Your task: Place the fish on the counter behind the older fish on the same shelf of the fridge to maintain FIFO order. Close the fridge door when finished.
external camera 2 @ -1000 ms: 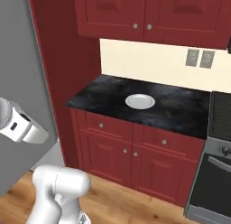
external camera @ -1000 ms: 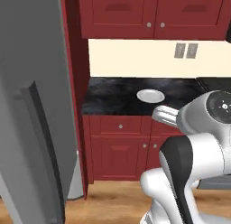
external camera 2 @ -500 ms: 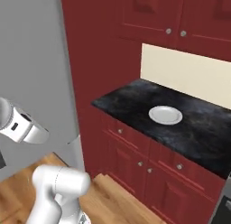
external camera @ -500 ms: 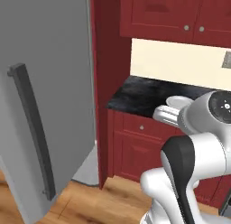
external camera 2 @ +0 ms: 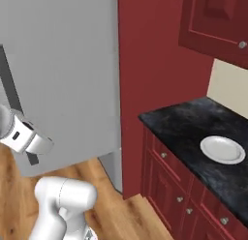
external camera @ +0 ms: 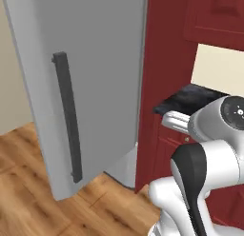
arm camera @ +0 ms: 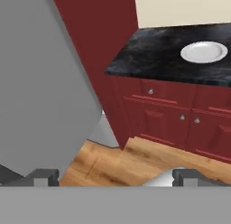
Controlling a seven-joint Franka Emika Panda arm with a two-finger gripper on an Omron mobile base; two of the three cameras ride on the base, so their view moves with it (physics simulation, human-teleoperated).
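My gripper [arm camera: 115, 175] stands fully open and empty above the wooden floor [arm camera: 135, 162]. The white plate [external camera 2: 223, 149] on the black surface [external camera 2: 189, 125] holds nothing. The grey fridge door [external camera: 81, 83] stands ajar; I cannot see the fish.

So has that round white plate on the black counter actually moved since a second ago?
No. The round white plate sits at the same spot on the black stone counter; the whole view shifted because the robot's base drove.

White glossy arm [external camera: 205, 182] of rounded segments; black joint band, round grey end cap; gripper [arm camera: 115, 175] fingertips dark grey, blocky.
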